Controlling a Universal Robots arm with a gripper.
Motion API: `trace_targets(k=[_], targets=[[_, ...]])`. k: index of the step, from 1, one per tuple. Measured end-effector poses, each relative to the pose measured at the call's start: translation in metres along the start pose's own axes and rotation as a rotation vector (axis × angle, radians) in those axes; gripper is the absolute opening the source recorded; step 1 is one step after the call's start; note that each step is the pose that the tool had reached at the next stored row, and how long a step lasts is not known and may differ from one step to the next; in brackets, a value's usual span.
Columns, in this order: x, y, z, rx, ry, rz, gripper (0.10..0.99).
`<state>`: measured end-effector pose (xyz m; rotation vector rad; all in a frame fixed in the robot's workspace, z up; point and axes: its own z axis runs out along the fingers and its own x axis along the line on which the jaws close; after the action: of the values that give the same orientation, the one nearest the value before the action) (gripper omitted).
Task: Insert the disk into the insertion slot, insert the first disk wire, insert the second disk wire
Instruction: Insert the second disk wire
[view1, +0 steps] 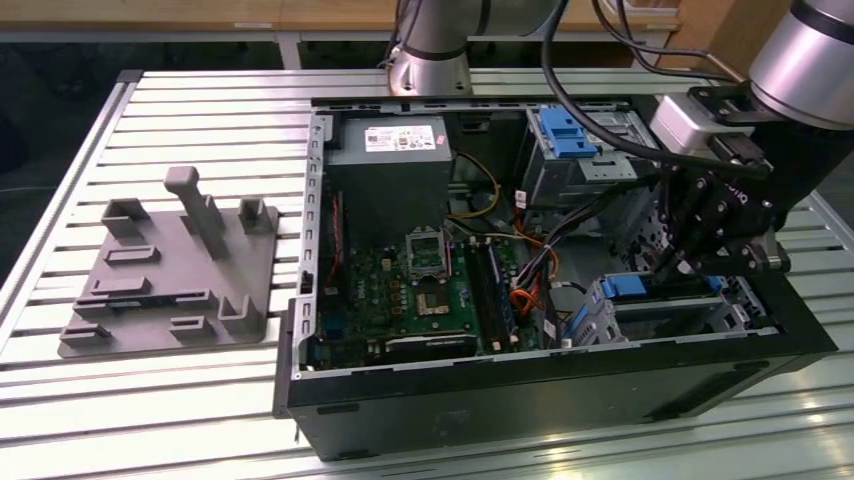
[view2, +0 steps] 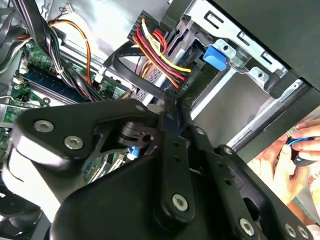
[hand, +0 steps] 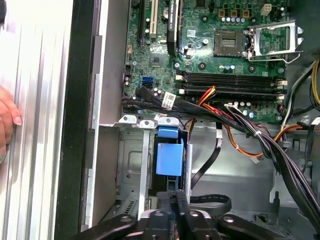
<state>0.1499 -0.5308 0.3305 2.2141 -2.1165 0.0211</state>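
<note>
One disk (hand: 169, 157) in its blue caddy sits in the insertion slot (view1: 674, 312) at the case's front corner. My gripper (view2: 172, 107) is pinched narrow, probably on a black wire connector (view2: 170, 92), lined up with the disk's rear.

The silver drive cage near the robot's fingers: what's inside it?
Inside the drive cage sits a disk, of which the blue caddy shows. The disk's body is covered by the cage and the gripper.
</note>
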Motion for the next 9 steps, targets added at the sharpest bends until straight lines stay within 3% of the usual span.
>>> trace_targets(k=[1,2,4,5,6,9], targets=[[0.0001,0.0003,0.0,0.0,0.0,-0.001,0.212],[0.0001,0.0007,-0.0002,0.001,0.0001,-0.001,0.212],[0.0002,0.0019,-0.0024,0.001,0.0002,-0.001,0.329],[0.0003,0.0025,-0.0047,0.002,0.0003,-0.001,0.329],[0.0005,0.003,-0.0082,0.002,0.0002,-0.001,0.396],[0.0007,0.0037,-0.0179,0.003,0.0003,-0.001,0.396]])
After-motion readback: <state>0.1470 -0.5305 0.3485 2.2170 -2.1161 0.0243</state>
